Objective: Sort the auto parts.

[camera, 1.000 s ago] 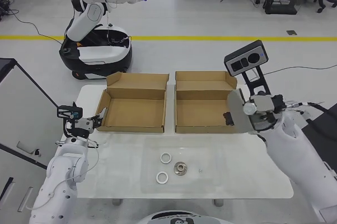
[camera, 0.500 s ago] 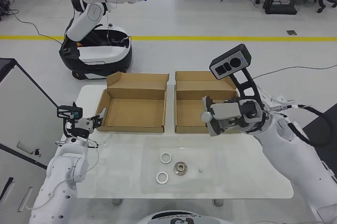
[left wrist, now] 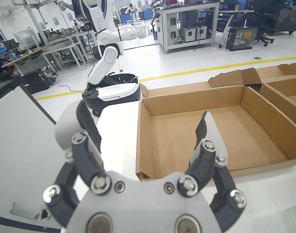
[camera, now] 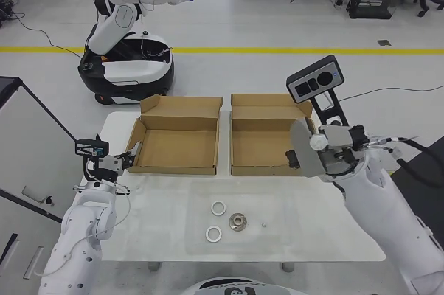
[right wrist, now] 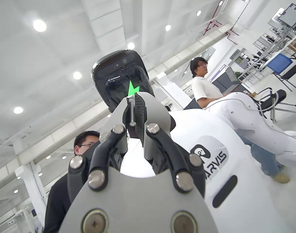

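Top view: the right hand (camera: 302,153) is hovering over the right box's (camera: 262,147) right wall, while two rings (camera: 218,208) and a hub (camera: 238,220) are lying near the tabletop's (camera: 318,214) front edge. Left wrist: the left hand (left wrist: 143,112) is hanging released beside the left box (left wrist: 211,132). Right wrist: the right hand is clenching a bolt (right wrist: 132,110), its long axis running along the fingers and pointing up, away from the box.
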